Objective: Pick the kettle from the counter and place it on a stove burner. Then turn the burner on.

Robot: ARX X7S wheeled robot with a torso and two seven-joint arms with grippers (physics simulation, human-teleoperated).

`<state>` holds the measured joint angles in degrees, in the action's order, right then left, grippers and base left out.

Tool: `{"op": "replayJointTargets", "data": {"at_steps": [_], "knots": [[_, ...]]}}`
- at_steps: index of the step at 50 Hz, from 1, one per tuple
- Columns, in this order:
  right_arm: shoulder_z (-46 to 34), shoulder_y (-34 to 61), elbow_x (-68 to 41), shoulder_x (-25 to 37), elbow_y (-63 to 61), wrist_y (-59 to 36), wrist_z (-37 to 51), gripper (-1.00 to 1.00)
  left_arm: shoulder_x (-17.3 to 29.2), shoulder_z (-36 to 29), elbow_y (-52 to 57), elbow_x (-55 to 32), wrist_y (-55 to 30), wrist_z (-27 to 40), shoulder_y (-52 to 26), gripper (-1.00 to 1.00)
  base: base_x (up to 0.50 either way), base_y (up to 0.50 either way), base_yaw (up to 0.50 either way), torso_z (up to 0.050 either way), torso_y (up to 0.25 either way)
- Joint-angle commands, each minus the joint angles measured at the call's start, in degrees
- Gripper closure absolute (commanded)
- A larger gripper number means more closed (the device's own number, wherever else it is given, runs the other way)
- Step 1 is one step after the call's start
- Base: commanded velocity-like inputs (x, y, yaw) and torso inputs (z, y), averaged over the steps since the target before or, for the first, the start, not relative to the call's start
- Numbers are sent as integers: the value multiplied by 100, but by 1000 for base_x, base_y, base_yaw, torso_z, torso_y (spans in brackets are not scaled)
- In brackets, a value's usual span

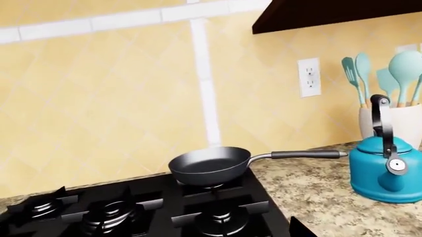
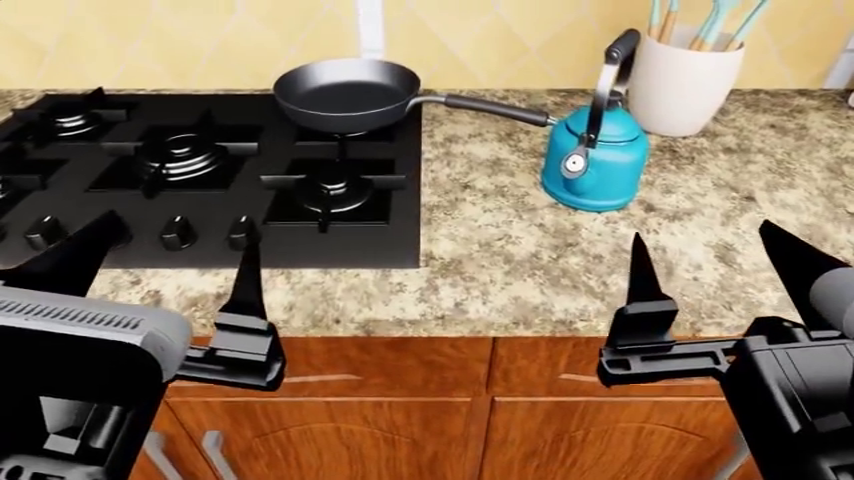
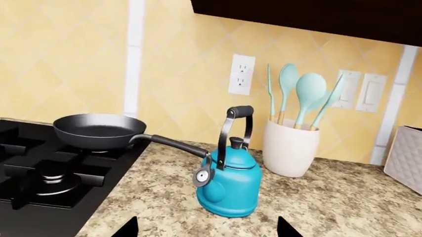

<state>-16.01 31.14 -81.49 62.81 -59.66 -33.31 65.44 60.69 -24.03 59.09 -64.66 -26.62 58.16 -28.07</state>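
The teal-blue kettle [image 2: 594, 160] stands upright on the granite counter [image 2: 534, 260], to the right of the black cooktop, its arched handle up. In the right wrist view the kettle [image 3: 230, 186] sits just beyond my right gripper [image 3: 207, 231], whose two dark tips are spread wide. My right gripper [image 2: 721, 270] is open and empty over the counter's front edge, short of the kettle. My left gripper [image 2: 160, 265] is open and empty near the cooktop's front edge. The small stove burner [image 2: 330, 187] with a square grate is bare, and it shows in the left wrist view [image 1: 221, 219] too.
A black frying pan [image 2: 347, 92] sits on the rear burner, its handle pointing at the kettle. A white crock of teal utensils [image 2: 683, 80] stands behind the kettle. Knobs [image 2: 174, 232] line the cooktop's front. Wooden cabinet doors [image 2: 400, 430] are below the counter.
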Motion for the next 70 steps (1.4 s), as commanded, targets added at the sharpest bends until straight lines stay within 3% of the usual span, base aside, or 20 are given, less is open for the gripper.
{"op": "replayJointTargets", "data": {"at_steps": [1,22,70], "knots": [[-847,425,69,449,-30,599,124,-100,157,-108,1,-137,137,175,-93,-100,199,0,0,0,0],[-1641,933,173,687,-21,968,281,-100,231,-170,-62,-193,259,177,-131,-100,197,0,0,0,0],[-2371,1292,348,915,14,1328,343,-100,284,-388,-60,-147,349,238,-215,-100,194,0,0,0,1]]}}
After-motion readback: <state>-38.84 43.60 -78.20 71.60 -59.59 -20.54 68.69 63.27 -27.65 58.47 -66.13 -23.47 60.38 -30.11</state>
